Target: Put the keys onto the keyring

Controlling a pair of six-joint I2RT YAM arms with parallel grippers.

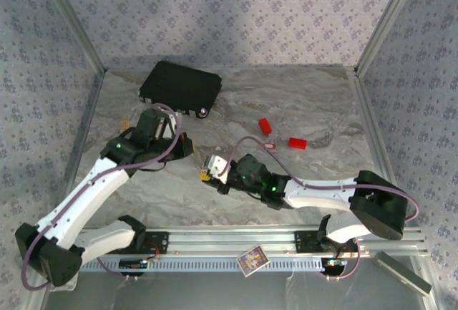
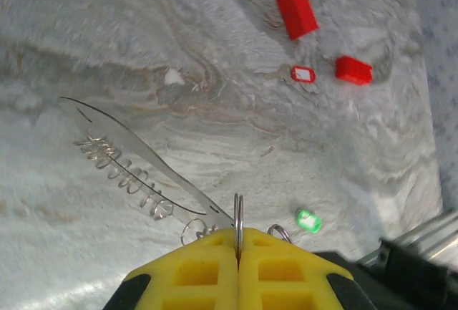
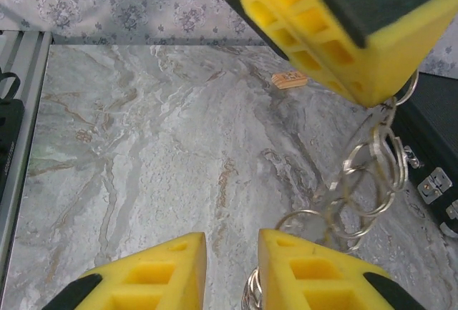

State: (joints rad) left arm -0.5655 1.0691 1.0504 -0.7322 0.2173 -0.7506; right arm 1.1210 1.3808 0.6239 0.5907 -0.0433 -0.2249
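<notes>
No key is being threaded yet. The keyring [image 2: 238, 213] is being gripped by the left tool [image 2: 238, 235], closed on it. The red key [image 2: 303, 74] and green key [image 2: 308, 220] are lying apart on the counter [image 2: 107, 31]. The right tool [image 3: 232, 253] is being held narrowly parted and empty.

The keyring [image 2: 125, 172], a clear floppy loop edged with silvery chain, is pinched at one end in the left tool [image 2: 238, 242]. The red-and-white key [image 2: 303, 74] and green key [image 2: 308, 220] lie apart on the surface [image 2: 343, 152].
</notes>
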